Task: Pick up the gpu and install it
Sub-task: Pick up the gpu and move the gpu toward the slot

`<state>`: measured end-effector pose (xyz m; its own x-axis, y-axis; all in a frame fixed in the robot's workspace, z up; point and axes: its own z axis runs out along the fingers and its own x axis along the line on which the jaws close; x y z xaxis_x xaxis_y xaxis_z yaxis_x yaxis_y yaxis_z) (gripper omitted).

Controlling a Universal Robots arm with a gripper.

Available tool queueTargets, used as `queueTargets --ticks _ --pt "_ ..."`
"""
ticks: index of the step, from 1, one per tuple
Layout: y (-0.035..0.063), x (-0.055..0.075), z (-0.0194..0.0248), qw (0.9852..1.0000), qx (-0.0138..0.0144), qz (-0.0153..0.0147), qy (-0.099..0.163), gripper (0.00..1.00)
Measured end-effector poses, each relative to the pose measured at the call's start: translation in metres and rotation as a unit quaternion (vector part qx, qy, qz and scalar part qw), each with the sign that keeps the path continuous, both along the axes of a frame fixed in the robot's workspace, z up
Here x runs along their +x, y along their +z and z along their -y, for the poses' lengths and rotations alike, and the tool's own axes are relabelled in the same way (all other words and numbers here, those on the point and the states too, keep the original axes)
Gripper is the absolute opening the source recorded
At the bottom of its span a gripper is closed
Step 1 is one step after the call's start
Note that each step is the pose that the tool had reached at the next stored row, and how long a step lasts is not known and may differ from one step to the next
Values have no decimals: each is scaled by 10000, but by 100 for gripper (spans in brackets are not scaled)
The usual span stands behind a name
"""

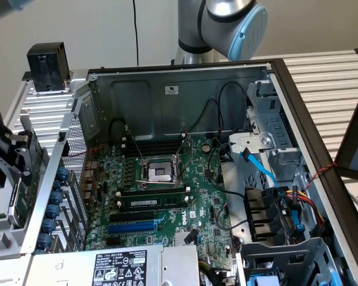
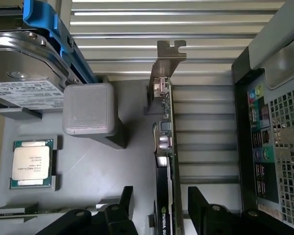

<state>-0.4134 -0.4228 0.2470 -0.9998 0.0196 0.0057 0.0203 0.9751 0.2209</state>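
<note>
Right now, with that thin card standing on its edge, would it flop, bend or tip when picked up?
Probably stiff: the card is a flat board with a metal end bracket. Standing on its thin edge, it could tip if nudged sideways. Its exposed parts look fragile, so a gentle squeeze seems wise.
</note>
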Motion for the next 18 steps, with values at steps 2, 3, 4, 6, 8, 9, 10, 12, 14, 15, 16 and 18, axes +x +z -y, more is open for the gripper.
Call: queueTargets --ticks 2,3,4,6,8,9,10,12,14,15,16,18 --pt "-5 0 -26 10000 -20 -16 2 56" --pt "-15 1 -34 10000 -27 -18 3 56" --pt "-29 2 -50 10000 -39 -17 4 56" --pt "-47 2 -79 10000 -91 -19 4 56" --pt "-65 2 -113 9999 -161 -18 7 56" --pt "-77 2 -124 9998 -175 -18 9 56" --pt "-88 3 -127 9998 -176 -17 14 56" --pt "-121 2 -137 9998 -177 -18 21 56" --pt "-144 3 -138 9998 -177 -18 26 56" --pt "-156 3 -139 9998 -177 -18 28 56" --pt "-165 3 -140 9998 -177 -18 29 56" --pt "-171 4 -148 9998 -178 -18 28 56"
